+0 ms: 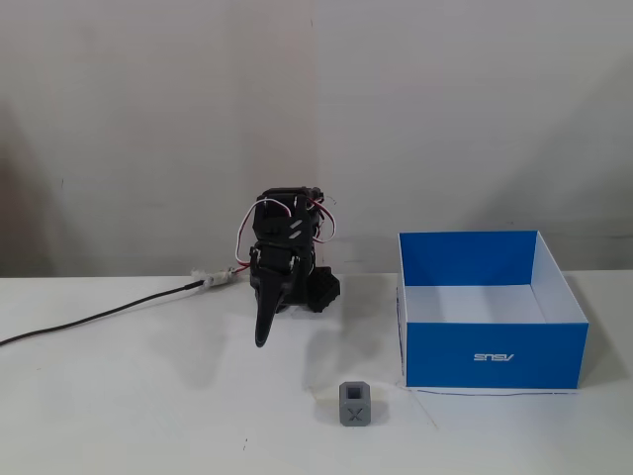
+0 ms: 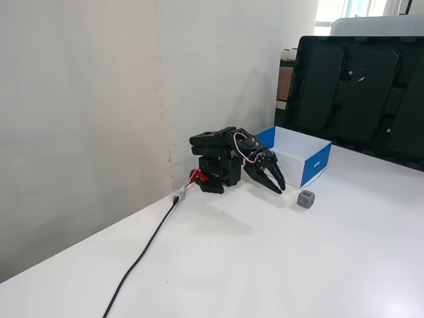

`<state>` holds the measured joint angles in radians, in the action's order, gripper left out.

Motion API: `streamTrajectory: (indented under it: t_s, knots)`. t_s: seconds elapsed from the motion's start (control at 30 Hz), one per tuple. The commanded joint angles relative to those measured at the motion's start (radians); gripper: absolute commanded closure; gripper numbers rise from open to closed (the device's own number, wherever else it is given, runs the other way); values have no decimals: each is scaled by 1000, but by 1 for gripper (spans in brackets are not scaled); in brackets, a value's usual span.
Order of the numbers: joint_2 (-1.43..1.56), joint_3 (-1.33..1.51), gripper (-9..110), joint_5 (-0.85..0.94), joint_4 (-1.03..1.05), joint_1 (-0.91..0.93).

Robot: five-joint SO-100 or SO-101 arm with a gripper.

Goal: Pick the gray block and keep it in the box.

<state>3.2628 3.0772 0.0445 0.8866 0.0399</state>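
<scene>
The gray block (image 1: pixel 356 404) is a small cube with an X on its front face. It sits on the white table in front of the box's left corner, and it also shows in the other fixed view (image 2: pixel 305 199). The blue box (image 1: pixel 495 356) stands open-topped with a white inside and a white logo on its front; it also shows in the other fixed view (image 2: pixel 317 163). My gripper (image 1: pixel 262 339) hangs from the folded black arm with its tip pointing down, above the table and to the left of and behind the block. Its jaws look closed and empty in both fixed views (image 2: pixel 278 188).
A black cable (image 1: pixel 99 317) runs from the arm's base across the table to the left. A wall stands right behind the arm. A large dark molded panel stands behind the box in a fixed view.
</scene>
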Motion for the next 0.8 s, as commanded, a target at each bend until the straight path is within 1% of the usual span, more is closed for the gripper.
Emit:
streamTrajectory:
  t_s: [0.0, 0.63, 0.77]
  knots:
    - [167, 32, 101, 2, -6, 0]
    - [167, 32, 101, 6, -6, -15]
    - [167, -54, 101, 0, 95, -29]
